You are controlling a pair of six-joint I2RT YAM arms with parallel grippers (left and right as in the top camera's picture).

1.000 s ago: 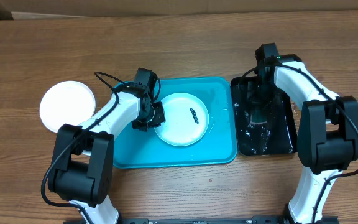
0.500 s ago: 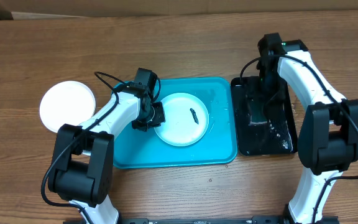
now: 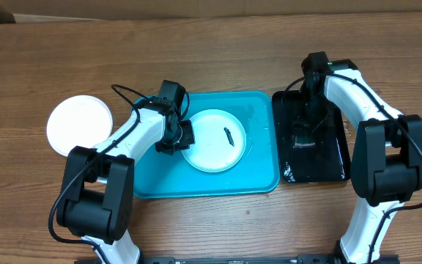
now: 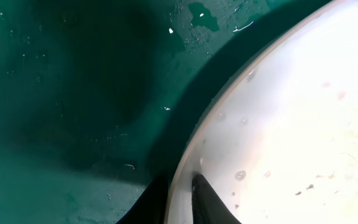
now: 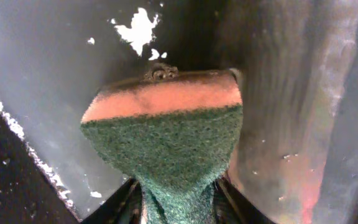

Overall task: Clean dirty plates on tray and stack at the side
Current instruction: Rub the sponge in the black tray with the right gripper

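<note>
A pale round plate (image 3: 212, 141) with a small dark smear (image 3: 228, 136) lies in the turquoise tray (image 3: 262, 172). My left gripper (image 3: 184, 137) is shut on the plate's left rim. The left wrist view shows the rim pinched in that gripper (image 4: 180, 202), one finger under the plate (image 4: 291, 124) and one on top, over the wet tray floor (image 4: 73, 93). A second, white plate (image 3: 80, 123) lies on the table left of the tray. My right gripper (image 3: 310, 128) hangs over the black tray and is shut on a sponge (image 5: 166, 137), green scouring side up, its fingertips (image 5: 178, 199) squeezing it.
The glossy black tray (image 3: 328, 161) sits just right of the turquoise one, wet with flecks of white foam (image 5: 138, 28). Both arm bases stand at the table's front edge. Bare wood lies behind the trays.
The right arm shifted toward the back of the black tray and came forward again, with the sponge. The left arm and the plate have not moved.
</note>
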